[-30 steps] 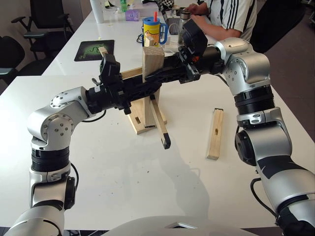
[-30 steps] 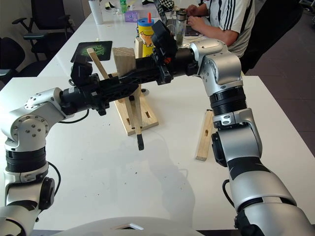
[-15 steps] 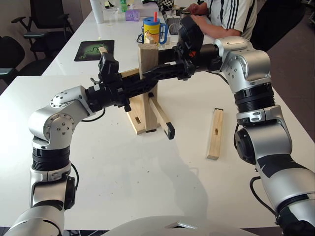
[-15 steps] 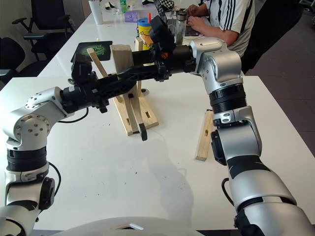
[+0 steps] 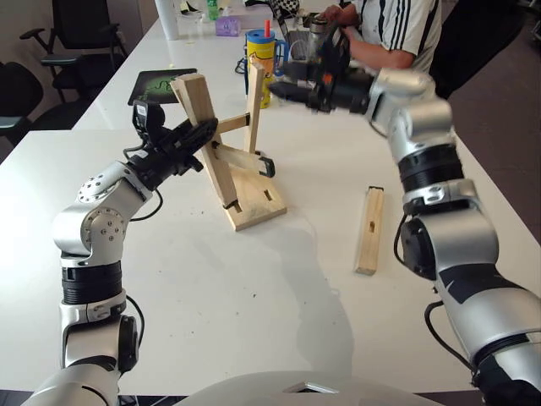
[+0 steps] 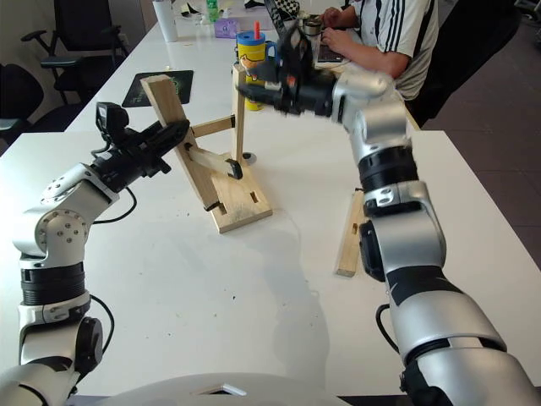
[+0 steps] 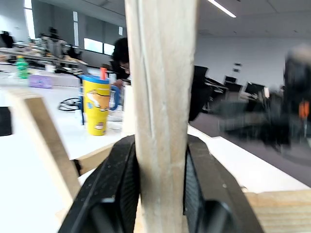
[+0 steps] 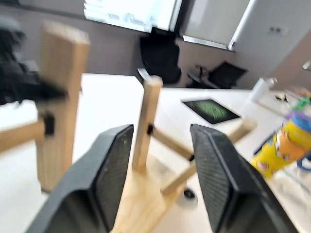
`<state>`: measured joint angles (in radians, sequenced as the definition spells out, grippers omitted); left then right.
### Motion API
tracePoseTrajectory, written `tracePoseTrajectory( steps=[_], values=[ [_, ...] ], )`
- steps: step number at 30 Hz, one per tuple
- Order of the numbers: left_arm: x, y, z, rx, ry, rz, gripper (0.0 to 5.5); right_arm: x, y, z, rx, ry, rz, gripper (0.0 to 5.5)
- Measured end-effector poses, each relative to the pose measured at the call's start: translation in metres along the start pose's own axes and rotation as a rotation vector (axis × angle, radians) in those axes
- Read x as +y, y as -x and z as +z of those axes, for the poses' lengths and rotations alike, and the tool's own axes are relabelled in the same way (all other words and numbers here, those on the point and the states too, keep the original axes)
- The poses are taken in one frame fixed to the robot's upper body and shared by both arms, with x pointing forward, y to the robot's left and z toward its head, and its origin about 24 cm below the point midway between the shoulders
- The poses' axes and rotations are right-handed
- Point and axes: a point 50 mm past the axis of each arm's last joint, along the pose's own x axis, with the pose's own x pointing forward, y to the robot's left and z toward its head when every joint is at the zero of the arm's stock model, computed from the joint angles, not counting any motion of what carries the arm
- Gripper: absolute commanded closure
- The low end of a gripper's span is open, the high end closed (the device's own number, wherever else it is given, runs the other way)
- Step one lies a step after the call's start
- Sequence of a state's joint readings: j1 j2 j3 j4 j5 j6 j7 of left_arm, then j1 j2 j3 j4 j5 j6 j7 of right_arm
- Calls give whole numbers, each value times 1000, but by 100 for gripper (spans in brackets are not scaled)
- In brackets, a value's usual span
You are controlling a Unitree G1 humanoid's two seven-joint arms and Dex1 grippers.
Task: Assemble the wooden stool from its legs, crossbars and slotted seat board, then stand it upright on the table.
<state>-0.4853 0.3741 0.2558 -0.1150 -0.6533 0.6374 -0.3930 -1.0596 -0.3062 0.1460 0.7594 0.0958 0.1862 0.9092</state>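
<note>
1. Since a second ago the arms have moved apart. The right gripper (image 5: 279,86) has lifted off the stool frame toward the far table edge. The left gripper (image 5: 193,135) has drawn back to the robot's left with its leg. The held leg has swung round: its black-tipped crossbar (image 5: 245,158) no longer points at the robot, its tip now off to the right.
2. Left gripper: clamped on the tall leg (image 7: 163,97), fingers (image 7: 119,189) pressed against two opposite faces.
3. Right gripper: fingers (image 8: 109,179) spread, nothing between them. It hangs above and behind the frame, clear of it.
4. Frame: the seat board (image 5: 258,210) lies on the table (image 5: 254,321) with the legs rising from it. The tall leg leans left, a second leg (image 5: 254,101) stands at the back, and a crossbar (image 5: 232,125) joins that one to a third.
5. A loose slotted bar (image 5: 369,230) lies flat on the table, well apart, to the right of the frame.
6. Step, as I read it: mid-assembly. The frame is partly built, the bar is unfitted and the stool is not yet stood upright.
7. Next move likely calls for the right gripper to come down on the loose bar, grip it across its width and bring it to an open slot. The left should keep the frame steady, and end-to-slot alignment is the fussy part.
</note>
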Motion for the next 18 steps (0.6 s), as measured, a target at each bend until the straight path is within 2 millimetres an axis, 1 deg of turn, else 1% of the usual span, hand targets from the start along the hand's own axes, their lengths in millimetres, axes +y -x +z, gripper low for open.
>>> tracePoseTrajectory(
  steps=[2, 3, 4, 7, 11, 15, 18],
  values=[
    [4, -1, -6, -29, 23, 89, 447, 16, -9, -43, 114, -40, -50, 335],
    [5, -1, -10, -36, 35, 124, 447, 22, -12, -55, 152, -38, -77, 335],
    [5, -1, -14, -39, 44, 151, 447, 27, -15, -62, 171, -27, -96, 335],
    [7, 1, -23, -67, 99, 238, 447, 38, -25, -73, 214, 43, -175, 335],
    [10, 5, -24, -119, 135, 306, 447, 46, -27, -89, 290, 114, -235, 335],
    [6, 2, -27, -151, 157, 342, 447, 46, -22, -105, 394, 102, -307, 335],
    [1, 1, -38, -140, 193, 355, 447, 44, -18, -105, 397, 17, -316, 335]
  ],
)
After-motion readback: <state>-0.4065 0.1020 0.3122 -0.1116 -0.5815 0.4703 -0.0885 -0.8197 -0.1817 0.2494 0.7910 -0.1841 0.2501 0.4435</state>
